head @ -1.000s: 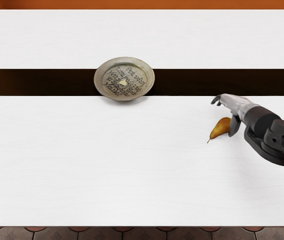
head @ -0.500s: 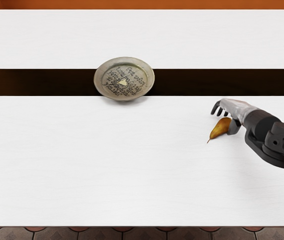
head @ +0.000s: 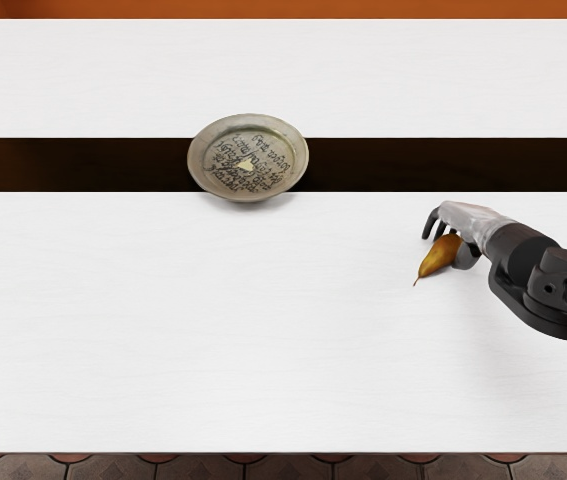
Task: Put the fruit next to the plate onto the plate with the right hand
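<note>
Looking down at the white table (head: 213, 330), I see my right hand (head: 456, 230) at about 4 o'clock from the engraved metal plate (head: 199, 160), well apart from it. Its fingers (head: 430, 226) are curled down around the fat end of the yellow-brown pear (head: 435, 261), thumb on the near side. The pear lies on the table, stem pointing toward 7 o'clock.

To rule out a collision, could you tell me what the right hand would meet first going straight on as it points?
Likely nothing near: the right hand points left over bare table, the pear lying beneath it, not ahead. Farther on, perhaps the plate; depth unclear.
</note>
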`<action>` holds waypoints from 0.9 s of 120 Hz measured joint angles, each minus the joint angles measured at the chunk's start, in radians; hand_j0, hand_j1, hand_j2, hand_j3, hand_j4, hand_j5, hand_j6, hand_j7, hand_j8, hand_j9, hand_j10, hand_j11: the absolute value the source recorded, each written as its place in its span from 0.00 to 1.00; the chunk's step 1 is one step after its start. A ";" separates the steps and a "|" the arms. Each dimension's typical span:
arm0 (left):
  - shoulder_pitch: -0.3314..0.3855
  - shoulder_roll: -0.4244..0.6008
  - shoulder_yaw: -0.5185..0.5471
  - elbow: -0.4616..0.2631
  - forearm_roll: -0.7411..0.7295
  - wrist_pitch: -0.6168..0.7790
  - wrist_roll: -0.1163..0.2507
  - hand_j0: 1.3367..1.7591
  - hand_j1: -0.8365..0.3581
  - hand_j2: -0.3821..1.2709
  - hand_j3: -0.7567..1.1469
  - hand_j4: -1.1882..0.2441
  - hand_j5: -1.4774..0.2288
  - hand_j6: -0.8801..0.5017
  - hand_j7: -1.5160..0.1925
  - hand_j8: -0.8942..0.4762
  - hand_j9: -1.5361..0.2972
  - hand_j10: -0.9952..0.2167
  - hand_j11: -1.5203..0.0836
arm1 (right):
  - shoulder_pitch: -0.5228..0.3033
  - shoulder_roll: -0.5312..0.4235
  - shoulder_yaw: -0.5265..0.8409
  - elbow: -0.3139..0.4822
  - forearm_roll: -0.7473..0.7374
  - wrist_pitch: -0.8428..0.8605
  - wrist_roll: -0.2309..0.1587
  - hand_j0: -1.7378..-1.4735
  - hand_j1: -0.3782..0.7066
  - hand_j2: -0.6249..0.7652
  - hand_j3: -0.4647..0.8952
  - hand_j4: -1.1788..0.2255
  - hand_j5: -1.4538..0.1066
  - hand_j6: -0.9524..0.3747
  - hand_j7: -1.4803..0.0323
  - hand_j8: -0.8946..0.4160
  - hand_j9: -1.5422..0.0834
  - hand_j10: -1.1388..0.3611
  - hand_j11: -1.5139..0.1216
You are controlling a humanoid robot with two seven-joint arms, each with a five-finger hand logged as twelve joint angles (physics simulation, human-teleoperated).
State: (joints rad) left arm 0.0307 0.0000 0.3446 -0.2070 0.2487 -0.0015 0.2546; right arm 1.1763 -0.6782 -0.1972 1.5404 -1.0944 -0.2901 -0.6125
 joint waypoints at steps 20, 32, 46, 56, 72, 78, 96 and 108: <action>0.000 0.000 -0.001 0.000 0.000 0.000 0.000 0.76 0.99 0.23 0.40 0.83 0.87 0.64 0.89 0.65 0.84 0.82 0.95 | 0.000 0.002 -0.002 0.000 -0.003 0.001 -0.002 0.33 0.58 0.37 0.34 0.46 0.48 0.36 0.52 0.37 0.51 0.40 0.49; 0.000 0.000 -0.001 0.000 0.000 0.000 0.000 0.76 0.99 0.23 0.40 0.83 0.87 0.64 0.89 0.65 0.84 0.82 0.95 | 0.001 0.002 -0.003 0.000 -0.002 0.000 -0.001 0.34 0.58 0.40 0.34 0.44 0.46 0.37 0.50 0.38 0.49 0.39 0.47; 0.000 0.000 0.000 0.000 0.000 0.000 0.000 0.76 0.99 0.23 0.40 0.83 0.87 0.64 0.89 0.65 0.84 0.82 0.95 | 0.001 0.002 -0.003 0.000 -0.001 0.002 -0.001 0.35 0.60 0.40 0.34 0.43 0.42 0.39 0.47 0.41 0.46 0.37 0.44; 0.000 0.000 -0.001 0.000 0.000 0.000 0.000 0.76 0.99 0.23 0.40 0.83 0.87 0.64 0.89 0.65 0.84 0.82 0.95 | 0.001 0.001 -0.004 0.000 0.000 0.003 -0.001 0.35 0.60 0.41 0.34 0.42 0.39 0.40 0.45 0.43 0.44 0.36 0.42; 0.000 0.000 -0.001 0.000 0.000 0.000 0.000 0.76 0.99 0.23 0.40 0.83 0.87 0.64 0.89 0.65 0.84 0.82 0.95 | 0.002 0.001 -0.004 0.000 0.001 0.005 -0.001 0.36 0.62 0.42 0.34 0.41 0.34 0.43 0.42 0.45 0.41 0.34 0.39; 0.000 0.000 -0.001 0.000 0.000 0.000 0.000 0.76 0.99 0.23 0.40 0.83 0.87 0.64 0.89 0.65 0.84 0.82 0.95 | 0.003 0.000 -0.004 0.001 0.002 0.005 0.000 0.35 0.63 0.44 0.34 0.40 0.34 0.44 0.41 0.45 0.39 0.35 0.38; 0.000 0.000 -0.001 0.000 0.000 0.000 0.000 0.76 0.99 0.23 0.40 0.83 0.87 0.64 0.89 0.65 0.84 0.82 0.95 | 0.003 0.000 -0.004 0.001 0.004 0.004 0.001 0.34 0.65 0.49 0.34 0.37 0.31 0.45 0.38 0.47 0.37 0.36 0.35; 0.000 0.000 0.000 0.000 0.000 0.000 0.000 0.76 0.99 0.23 0.40 0.83 0.87 0.64 0.89 0.65 0.84 0.82 0.95 | 0.004 0.001 -0.004 0.001 0.004 0.005 0.002 0.34 0.65 0.53 0.34 0.36 0.31 0.43 0.37 0.46 0.35 0.35 0.34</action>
State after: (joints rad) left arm 0.0307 0.0000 0.3442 -0.2070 0.2487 -0.0015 0.2546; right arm 1.1806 -0.6769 -0.2013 1.5418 -1.0903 -0.2856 -0.6108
